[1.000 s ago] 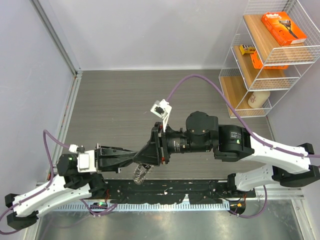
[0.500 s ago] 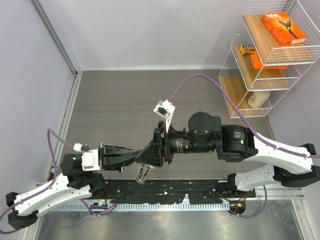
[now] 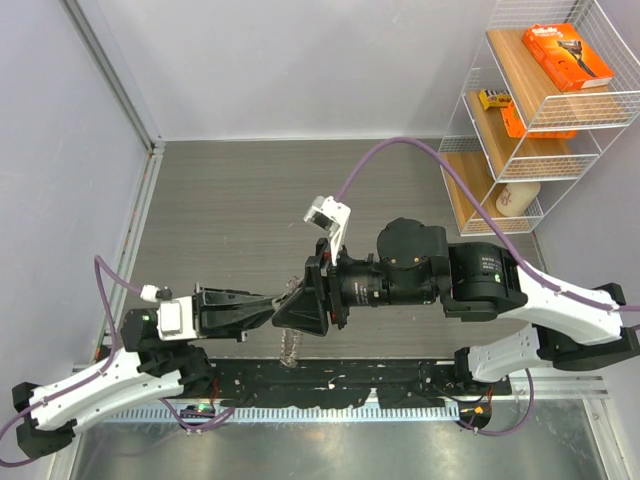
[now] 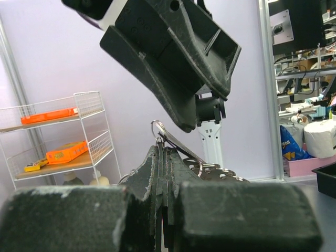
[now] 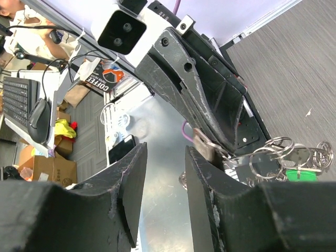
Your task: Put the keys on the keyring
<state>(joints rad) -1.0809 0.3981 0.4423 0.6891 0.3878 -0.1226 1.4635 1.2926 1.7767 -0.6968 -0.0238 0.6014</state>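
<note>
Left fingers are clenched on the keyring, held in the air over the near edge of the tabletop, approx. mid-way btwn. the two arm bases. In the left wrist view a thin silver ring and a flat key blade stick up out of the pinched tips. In the right wrist view a small dull key sits right at those tips, w/ several silver rings and a green tag dangling below and to one side. From above, the rest of the bunch hangs straight down under the fingertips.

Right fingers face the left ones head-on, tips just beside them and slightly above the ring. They're released: a clear gap shows btwn. the two pads, nothing in it, and the key and rings lie beyond it. Can't tell if they touch the ring.

Wire shelf rack stands at the far right w/ orange boxes on it.
</note>
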